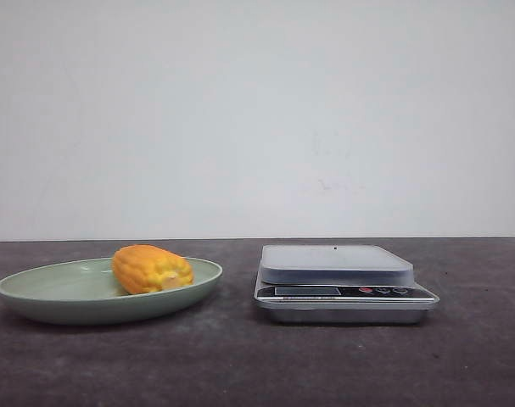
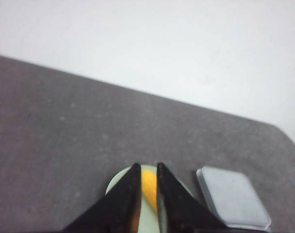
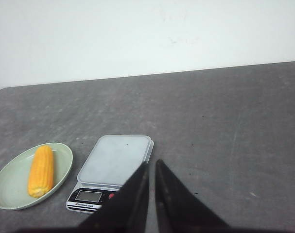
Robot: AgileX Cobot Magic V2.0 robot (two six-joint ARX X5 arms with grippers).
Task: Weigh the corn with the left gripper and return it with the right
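The corn (image 1: pixel 151 269), a stubby orange-yellow cob, lies on its side in a pale green plate (image 1: pixel 36 292) at the left of the table. It also shows in the right wrist view (image 3: pixel 42 171). My left gripper (image 2: pixel 147 166) hangs high above the plate, its jaws a narrow gap apart and empty. A strip of the corn (image 2: pixel 149 189) shows through that gap. My right gripper (image 3: pixel 152 162) is shut and empty, above the table near the right of the scale (image 3: pixel 115 160). Neither gripper shows in the front view.
A silver kitchen scale (image 1: pixel 338 264) with a flat platform stands just right of the plate, its display and buttons facing front. It also shows in the left wrist view (image 2: pixel 232 196). The dark grey table ends at a white wall behind.
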